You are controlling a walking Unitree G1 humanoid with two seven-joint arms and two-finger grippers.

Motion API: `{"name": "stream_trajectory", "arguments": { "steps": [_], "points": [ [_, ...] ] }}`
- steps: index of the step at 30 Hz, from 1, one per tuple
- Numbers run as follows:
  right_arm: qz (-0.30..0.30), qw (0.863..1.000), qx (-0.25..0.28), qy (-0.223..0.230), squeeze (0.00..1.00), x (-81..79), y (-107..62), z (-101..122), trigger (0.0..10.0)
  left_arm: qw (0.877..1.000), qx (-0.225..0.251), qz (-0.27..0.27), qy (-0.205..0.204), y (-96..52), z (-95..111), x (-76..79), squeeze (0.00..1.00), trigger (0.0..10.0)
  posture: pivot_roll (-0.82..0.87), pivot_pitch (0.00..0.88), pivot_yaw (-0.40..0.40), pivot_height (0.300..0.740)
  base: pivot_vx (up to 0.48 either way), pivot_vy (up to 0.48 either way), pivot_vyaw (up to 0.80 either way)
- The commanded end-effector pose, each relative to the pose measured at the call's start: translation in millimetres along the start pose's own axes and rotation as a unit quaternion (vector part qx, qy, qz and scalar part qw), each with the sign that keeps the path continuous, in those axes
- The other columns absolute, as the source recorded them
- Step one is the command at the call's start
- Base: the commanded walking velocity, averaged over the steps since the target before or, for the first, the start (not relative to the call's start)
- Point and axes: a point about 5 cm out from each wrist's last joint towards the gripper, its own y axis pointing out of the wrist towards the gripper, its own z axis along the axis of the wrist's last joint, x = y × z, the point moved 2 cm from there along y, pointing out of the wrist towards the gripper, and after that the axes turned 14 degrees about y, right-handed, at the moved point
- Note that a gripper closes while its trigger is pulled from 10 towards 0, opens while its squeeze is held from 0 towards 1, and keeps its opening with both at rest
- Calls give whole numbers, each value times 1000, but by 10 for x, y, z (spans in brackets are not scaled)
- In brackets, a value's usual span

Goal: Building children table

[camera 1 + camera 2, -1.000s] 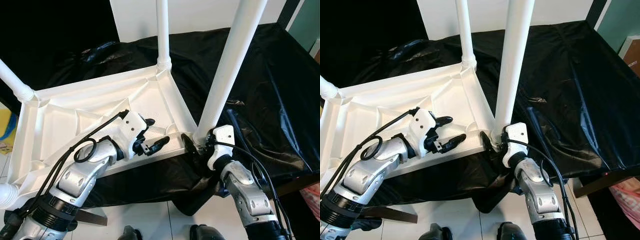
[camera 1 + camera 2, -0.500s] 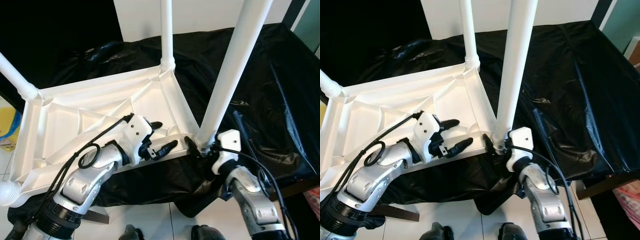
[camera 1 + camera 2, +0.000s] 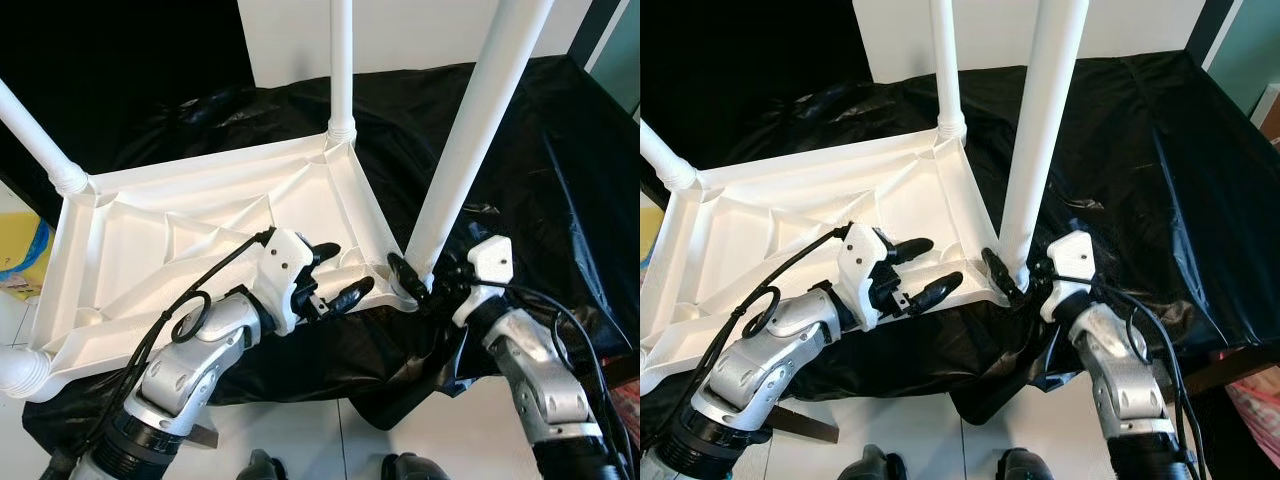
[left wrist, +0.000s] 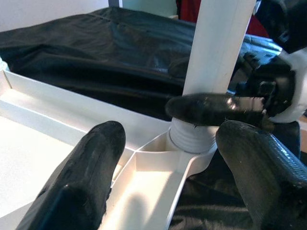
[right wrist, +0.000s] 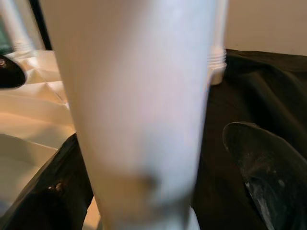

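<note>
You're looking down at a surface draped in crinkled black plastic sheeting [image 3: 560, 180] that catches soft highlights. Behind it stands a white wall [image 3: 420, 30], with deep black shadow to its left. The floor [image 3: 900, 440] below is white tile with dark grout. A yellow and blue object [image 3: 18, 262] lies at the left edge.

My head cameras look steeply down from above at the upturned white table [image 3: 200, 230] on the black sheet [image 3: 560, 150], and both show the same scene. My left wrist camera looks close along its fingers [image 4: 81, 177] at the near leg [image 4: 218, 52]. My right wrist camera sits closer still against that same leg [image 5: 139, 96].
</note>
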Motion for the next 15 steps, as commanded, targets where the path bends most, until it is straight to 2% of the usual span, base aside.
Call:
{"name": "stream_trajectory", "arguments": {
  "steps": [1,5,8,9,10,11,12,15],
  "points": [
    [23,1000,-11,-5,0,13,52,-26,10000,1000,7,-25,-15,-5,16,39,0,10000,-62,75,19,740,0,0,0],
    [53,998,-25,-18,0,35,143,-27,10000,998,14,-53,-26,-9,33,96,0,10000,-51,65,10,740,0,0,0],
    [69,997,-33,-21,0,41,172,-34,10000,997,14,-69,-18,-30,38,138,0,10000,-45,62,5,740,0,0,0],
    [74,996,-36,-25,0,49,185,-36,6431,997,13,-73,-21,-44,29,150,0,10000,-47,56,4,740,0,0,0],
    [76,996,-39,-27,0,60,192,-40,2000,997,10,-74,-24,-48,13,156,0,10000,-48,53,1,740,0,0,0],
    [76,996,-39,-27,0,60,192,-40,2000,997,10,-74,-24,-48,13,156,0,10000,-48,53,1,740,0,0,0],
    [78,996,-40,-29,0,70,195,-43,0,997,6,-76,-28,-50,-2,167,0,10000,-47,51,-1,740,0,0,0],
    [79,996,-42,-29,0,77,195,-48,0,997,5,-78,-26,-48,-10,174,0,10000,-47,50,-2,740,0,0,0]
  ]
}}
